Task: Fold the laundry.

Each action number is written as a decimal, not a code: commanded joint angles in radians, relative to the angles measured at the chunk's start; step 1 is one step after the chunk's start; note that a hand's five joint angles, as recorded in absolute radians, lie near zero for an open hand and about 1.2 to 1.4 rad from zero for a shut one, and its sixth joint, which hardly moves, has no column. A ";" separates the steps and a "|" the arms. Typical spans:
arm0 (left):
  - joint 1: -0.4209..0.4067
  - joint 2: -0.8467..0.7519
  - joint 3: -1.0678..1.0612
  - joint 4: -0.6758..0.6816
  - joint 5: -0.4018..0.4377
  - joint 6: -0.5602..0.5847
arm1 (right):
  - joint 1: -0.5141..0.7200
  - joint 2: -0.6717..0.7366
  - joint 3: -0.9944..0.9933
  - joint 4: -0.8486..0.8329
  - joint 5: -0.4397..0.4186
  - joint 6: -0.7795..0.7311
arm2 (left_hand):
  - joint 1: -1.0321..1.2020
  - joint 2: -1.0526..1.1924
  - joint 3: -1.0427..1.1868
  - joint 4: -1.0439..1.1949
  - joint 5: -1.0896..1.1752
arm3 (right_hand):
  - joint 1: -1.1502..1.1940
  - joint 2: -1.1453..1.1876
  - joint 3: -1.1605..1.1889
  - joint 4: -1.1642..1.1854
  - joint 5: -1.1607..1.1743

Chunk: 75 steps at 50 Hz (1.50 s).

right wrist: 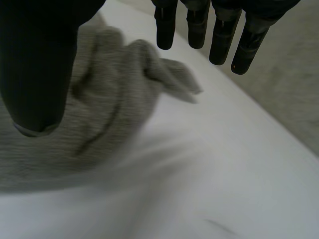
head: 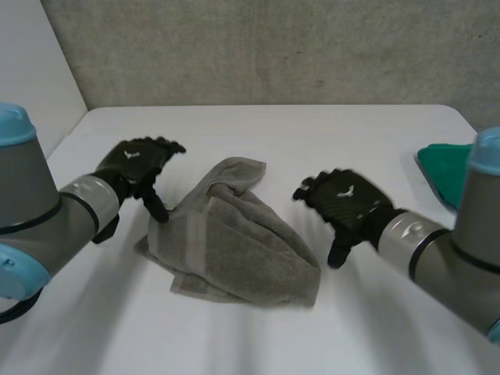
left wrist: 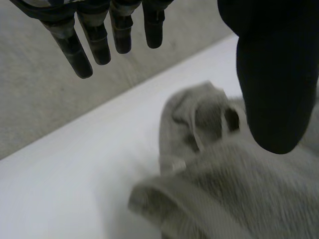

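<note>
A rumpled grey terry towel (head: 234,234) lies in a loose heap at the middle of the white table (head: 312,129). One tapered end reaches toward the far side and a woven band runs along its left edge — nothing is squared or folded. At its left, the robot's black left hand (head: 139,162) hangs with straight fingers (left wrist: 94,42) spread and the thumb pointing down just beside the towel's left edge. We cannot tell whether the thumb touches the cloth, but it pinches nothing. At the right, the black right hand (head: 348,201) hovers near the towel's right side but apart from it, its fingers (right wrist: 199,25) likewise straight, spread from the thumb and empty. Farther right, at the table's edge, a green cloth (head: 441,168) lies partly hidden by the right arm.

We judge the work to be at its opening step: the towel must be spread flat before any fold. The next move, as we read it, calls for each hand to come down on an edge or corner on its own side, pinch the cloth and draw it outward — the bunched far end looks hardest to free.
</note>
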 commanded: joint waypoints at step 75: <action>-0.111 0.375 0.047 0.305 -0.194 0.282 | -0.040 0.227 -0.867 0.388 -0.025 0.114 | 1.205 1.195 1.189 1.193 1.173 | 1.194 1.174 1.185 1.164 1.158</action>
